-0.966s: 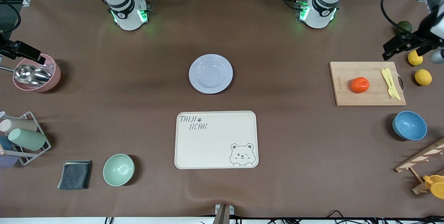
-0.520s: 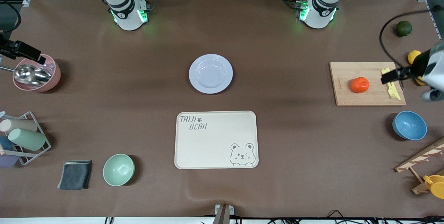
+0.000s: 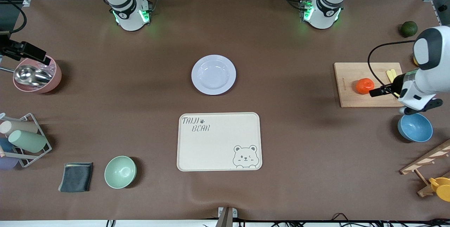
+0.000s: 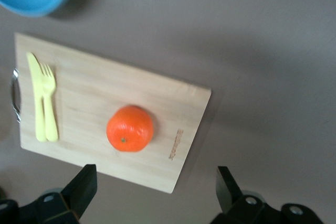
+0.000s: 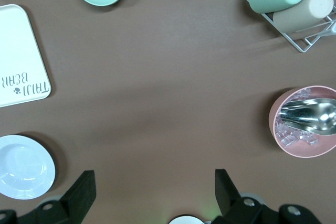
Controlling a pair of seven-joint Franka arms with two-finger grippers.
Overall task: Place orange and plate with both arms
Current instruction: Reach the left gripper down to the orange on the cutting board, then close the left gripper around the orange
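Note:
The orange (image 3: 364,86) sits on a wooden cutting board (image 3: 351,97) toward the left arm's end of the table. It also shows in the left wrist view (image 4: 130,128). My left gripper (image 3: 374,92) is up over the board, beside the orange. Its jaws are open and empty in the left wrist view (image 4: 156,190). The pale lavender plate (image 3: 213,75) lies mid-table, farther from the front camera than the tray, and shows in the right wrist view (image 5: 23,167). My right gripper (image 3: 41,58) waits, open and empty, over the pink bowl (image 3: 52,79); it also shows in the right wrist view (image 5: 155,190).
The cream bear tray (image 3: 219,141) lies mid-table. A yellow fork and knife (image 3: 391,75) lie on the board. A blue bowl (image 3: 415,127), a dark green fruit (image 3: 409,28), a green bowl (image 3: 120,172), a dark cloth (image 3: 76,176) and a cup rack (image 3: 31,128) ring the table.
My left arm has swung from over the lemons at the table's end in over the cutting board, next to the orange. My right arm has hardly moved.

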